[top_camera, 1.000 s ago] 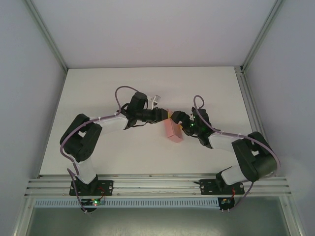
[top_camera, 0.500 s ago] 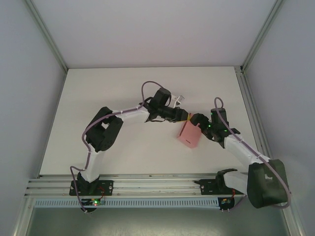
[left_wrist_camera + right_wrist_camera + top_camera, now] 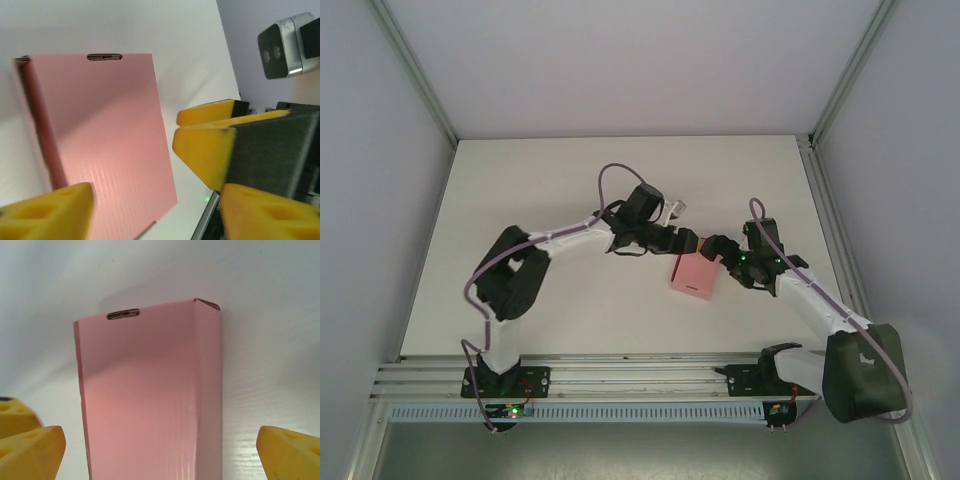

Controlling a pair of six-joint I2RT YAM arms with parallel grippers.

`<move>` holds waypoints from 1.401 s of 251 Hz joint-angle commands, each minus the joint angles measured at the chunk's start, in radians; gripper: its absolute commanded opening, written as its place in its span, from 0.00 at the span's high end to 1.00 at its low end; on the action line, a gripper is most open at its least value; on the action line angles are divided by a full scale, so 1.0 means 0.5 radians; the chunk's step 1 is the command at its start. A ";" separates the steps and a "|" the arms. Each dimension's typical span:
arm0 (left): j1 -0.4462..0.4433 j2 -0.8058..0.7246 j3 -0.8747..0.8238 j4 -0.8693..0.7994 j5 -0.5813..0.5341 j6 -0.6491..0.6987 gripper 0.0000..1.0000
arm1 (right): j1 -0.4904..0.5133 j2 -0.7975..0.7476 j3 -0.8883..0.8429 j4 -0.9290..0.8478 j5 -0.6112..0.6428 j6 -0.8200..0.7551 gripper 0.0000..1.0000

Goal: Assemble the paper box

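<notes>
The paper box (image 3: 693,276) is a closed pink rectangular box lying on the white table (image 3: 570,180), with a small slot at its far end. My left gripper (image 3: 691,243) hovers at the box's far edge, its jaws open and holding nothing. In the left wrist view the box (image 3: 100,130) lies below the left gripper (image 3: 155,212). My right gripper (image 3: 721,250) is open at the box's right corner. In the right wrist view the box (image 3: 150,400) sits between the wide-apart fingers of the right gripper (image 3: 160,455), with table showing on both sides.
The two grippers are almost touching above the box; the right gripper's yellow fingers (image 3: 207,147) show close in the left wrist view. Grey walls and aluminium rails (image 3: 830,215) border the table. Open table lies to the left and at the back.
My left gripper has opened and let go of the box. The box, tilted up half a second ago, now lies flat and slightly further left. The right jaws opened wider.
</notes>
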State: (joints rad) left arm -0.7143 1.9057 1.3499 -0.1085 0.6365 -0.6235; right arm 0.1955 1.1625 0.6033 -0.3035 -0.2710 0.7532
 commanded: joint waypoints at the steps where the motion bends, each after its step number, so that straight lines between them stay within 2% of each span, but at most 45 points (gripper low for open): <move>1: 0.044 -0.295 -0.187 -0.268 -0.480 0.163 0.00 | 0.208 0.056 0.236 -0.466 0.414 -0.206 0.02; 21: 0.177 -0.511 -0.459 -0.231 -0.579 0.083 0.00 | 0.389 0.215 0.430 -0.682 0.649 -0.200 0.02; 41: 0.295 -0.725 -0.666 -0.290 -0.815 0.082 0.00 | 0.519 0.381 0.586 -0.795 0.758 -0.158 0.02; 55: 0.331 -0.843 -0.770 -0.334 -0.974 0.107 0.00 | 0.582 0.469 0.634 -0.767 0.774 -0.117 0.02; 84: 0.351 -0.959 -0.880 -0.344 -1.055 0.139 0.00 | 0.657 0.633 0.731 -0.840 0.907 0.004 0.02; 109: 0.358 -0.948 -0.945 -0.304 -1.007 0.143 0.00 | 0.726 0.733 0.842 -0.901 1.035 0.039 0.02; 137: 0.360 -0.900 -0.976 -0.248 -0.937 0.139 0.00 | 0.758 0.797 0.895 -0.852 0.998 0.062 0.02; 190: 0.362 -0.846 -1.020 -0.105 -0.809 0.120 0.00 | 0.737 0.820 0.795 -0.720 0.978 0.137 0.02; 228: 0.364 -0.793 -1.000 -0.098 -0.785 0.107 0.00 | 0.696 0.837 0.668 -0.521 0.824 0.177 0.02; 268: 0.363 -0.740 -0.991 -0.042 -0.721 0.093 0.00 | 0.691 0.884 0.625 -0.596 0.888 0.191 0.02; 320: 0.364 -0.668 -0.949 -0.038 -0.676 0.077 0.00 | 0.666 1.003 0.549 -0.515 0.737 0.200 0.02; 351: 0.360 -0.547 -0.893 0.071 -0.527 0.020 0.01 | 0.674 1.053 0.511 -0.493 0.688 0.232 0.02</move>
State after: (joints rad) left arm -0.5346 1.5715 0.8551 -0.1524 0.2985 -0.5835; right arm 0.5388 1.5833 0.9474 -0.5438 0.1909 0.8207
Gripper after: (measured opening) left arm 0.998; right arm 0.983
